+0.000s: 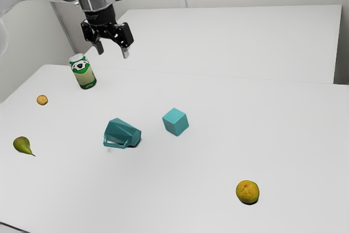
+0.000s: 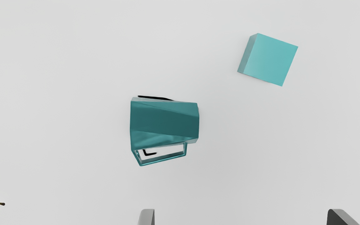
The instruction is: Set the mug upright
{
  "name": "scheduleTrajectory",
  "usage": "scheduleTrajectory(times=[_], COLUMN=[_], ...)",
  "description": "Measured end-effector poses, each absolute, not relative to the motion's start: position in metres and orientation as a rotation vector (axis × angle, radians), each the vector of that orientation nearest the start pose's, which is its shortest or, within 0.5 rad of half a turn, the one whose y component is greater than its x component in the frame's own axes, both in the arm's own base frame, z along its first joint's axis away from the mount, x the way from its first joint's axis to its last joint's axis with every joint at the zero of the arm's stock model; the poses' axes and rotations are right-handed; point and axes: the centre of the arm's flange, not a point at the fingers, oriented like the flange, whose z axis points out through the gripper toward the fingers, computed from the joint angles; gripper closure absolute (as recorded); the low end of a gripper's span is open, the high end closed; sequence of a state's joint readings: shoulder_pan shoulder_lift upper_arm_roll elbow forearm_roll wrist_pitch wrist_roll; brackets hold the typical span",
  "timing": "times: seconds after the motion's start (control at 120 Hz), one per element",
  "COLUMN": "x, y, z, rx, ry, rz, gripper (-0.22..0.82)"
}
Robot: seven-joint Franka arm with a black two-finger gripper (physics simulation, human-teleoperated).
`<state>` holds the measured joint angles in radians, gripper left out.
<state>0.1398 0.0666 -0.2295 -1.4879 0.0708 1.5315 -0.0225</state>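
**The dark teal mug with flat sides (image 1: 121, 133) is lying down**

The mug is tipped on its side on the big white counter (image 1: 191, 178), well in from the far edge. Its thin, boxy teal handle (image 1: 115, 145) sticks out from the side turned away from that far edge. In the wrist view, the mug is out in front of the claw (image 1: 112, 52), and the two are well apart.

Near the mug, but not touching it, sits a light teal cube (image 1: 175, 121) with smooth, flat faces. It is on the mug's side toward the exterior view's right.

On the other side of the mug is a green pear (image 1: 22, 145) with a thin stem, closer to the counter's edge at the exterior view's left. A small, round orange fruit (image 1: 42, 100) is near that same edge. A green and white drink can (image 1: 83, 71) stands up near the far edge, by the far corner at the exterior view's left.

A bumpy yellow-orange fruit (image 1: 247, 192) is well apart from the mug, farther from the far edge than the cube.

The black claw is up in the air, let go, with its two fingers spread wide.
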Motion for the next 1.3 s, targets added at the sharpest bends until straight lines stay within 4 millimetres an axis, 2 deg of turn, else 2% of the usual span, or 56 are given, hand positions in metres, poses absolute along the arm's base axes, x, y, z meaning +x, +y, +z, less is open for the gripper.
scheduleTrajectory(times=[0.3,0.433,0.55,0.658,0.817,0.875,1.017,1.3], x=[0.570,0.564,0.560,0.563,0.560,0.559,0.565,0.568], y=[-0.039,-0.033,-0.021,0.005,0.074,0.094,0.118,0.181], z=[0.618,0.578,0.555,0.534,0.497,0.483,0.449,0.371], rx=[-3.097,-3.112,-3.158,-3.222,-3.339,-3.383,-3.503,-3.658], ry=[0.092,0.067,0.043,0.048,-0.009,-0.013,0.053,0.171], rz=[0.045,0.176,0.236,0.238,0.228,0.219,0.183,0.146], gripper=[0.00,0.00,0.00,0.00,0.00,0.00,0.00,0.00])
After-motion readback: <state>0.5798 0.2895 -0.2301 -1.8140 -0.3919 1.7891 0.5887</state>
